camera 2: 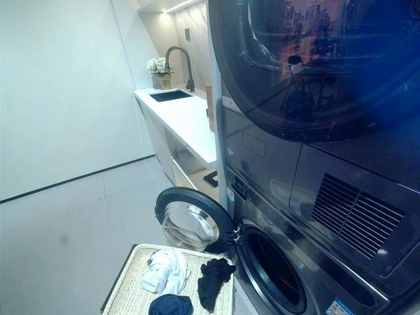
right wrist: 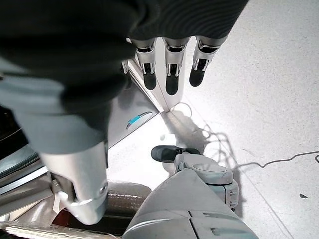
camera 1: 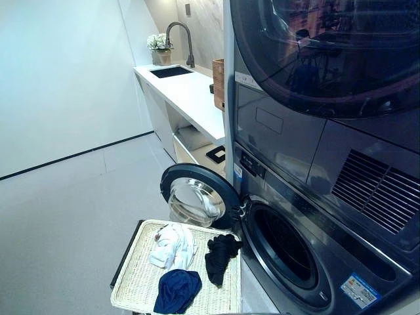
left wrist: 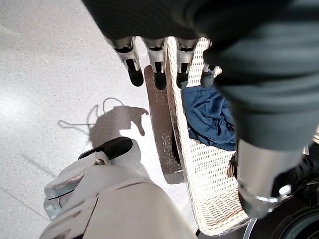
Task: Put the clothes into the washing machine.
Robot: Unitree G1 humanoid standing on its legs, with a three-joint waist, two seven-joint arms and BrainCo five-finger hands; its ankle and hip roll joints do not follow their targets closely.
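The washing machine (camera 1: pixel 295 256) stands with its round door (camera 1: pixel 197 197) swung wide open, and just beside that door sits a pale wicker basket (camera 1: pixel 134 289) on a dark stand. Three garments lie in it: a white one (camera 1: pixel 172 246), a black one (camera 1: pixel 220 256) draped at the rim nearest the drum, and a dark blue one (left wrist: pixel 209 117). The left hand (left wrist: pixel 159 64) hangs above the basket's edge, fingers straight and apart (holding nothing), the blue garment just below it. The right hand (right wrist: pixel 169 64) hangs over the floor beside the machine's front, fingers likewise straight and empty.
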